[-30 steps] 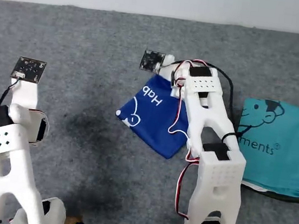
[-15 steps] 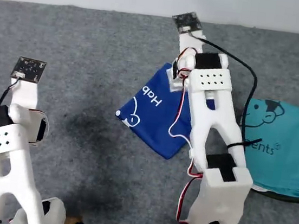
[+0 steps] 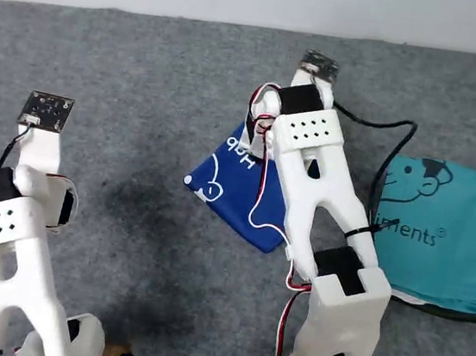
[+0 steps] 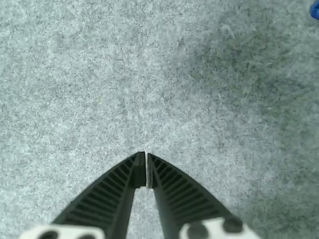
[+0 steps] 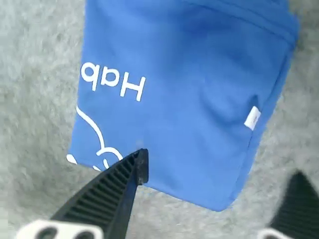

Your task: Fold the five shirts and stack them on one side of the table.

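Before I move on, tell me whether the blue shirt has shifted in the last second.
No. The blue shirt lies where it did: its left and near corners sit at the same spots on the grey table.

Light looks soft and even on my feed, no glare or hot spots anywhere. In the high view the carpet (image 3: 145,88) is a flat mid grey with 2 smudgy shadows beside the left arm (image 3: 5,236), both falling toward the middle of the table, one by its upper part and one nearer its base. The white plastic reads bright but keeps its detail. In the left wrist view the carpet is pale with 1 broad darker patch. In the right wrist view the blue shirt (image 5: 199,74) is lit flat, with only faint shading along its folds.
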You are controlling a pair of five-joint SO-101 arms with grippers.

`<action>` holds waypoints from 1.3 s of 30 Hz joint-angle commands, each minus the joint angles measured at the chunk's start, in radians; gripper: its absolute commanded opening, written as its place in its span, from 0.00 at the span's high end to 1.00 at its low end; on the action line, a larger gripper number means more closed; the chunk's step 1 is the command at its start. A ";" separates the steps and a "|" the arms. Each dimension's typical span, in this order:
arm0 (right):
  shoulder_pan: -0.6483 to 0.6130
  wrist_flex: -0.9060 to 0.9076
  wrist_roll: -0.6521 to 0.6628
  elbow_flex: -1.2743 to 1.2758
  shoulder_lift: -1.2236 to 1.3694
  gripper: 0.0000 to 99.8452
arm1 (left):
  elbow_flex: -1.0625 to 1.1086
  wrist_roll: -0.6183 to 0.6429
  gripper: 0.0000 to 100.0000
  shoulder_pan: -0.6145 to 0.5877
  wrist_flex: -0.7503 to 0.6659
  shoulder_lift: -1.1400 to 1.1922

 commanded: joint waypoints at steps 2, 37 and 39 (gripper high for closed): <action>0.005 -0.059 -0.066 -0.049 0.070 0.55 | -0.005 -0.008 0.98 -0.008 0.009 -0.032; 0.116 0.051 0.252 -0.161 0.056 0.99 | -0.012 -0.009 0.98 -0.009 0.009 -0.032; 0.119 0.101 0.319 -0.161 -0.005 0.99 | -0.012 -0.009 0.98 -0.009 0.009 -0.032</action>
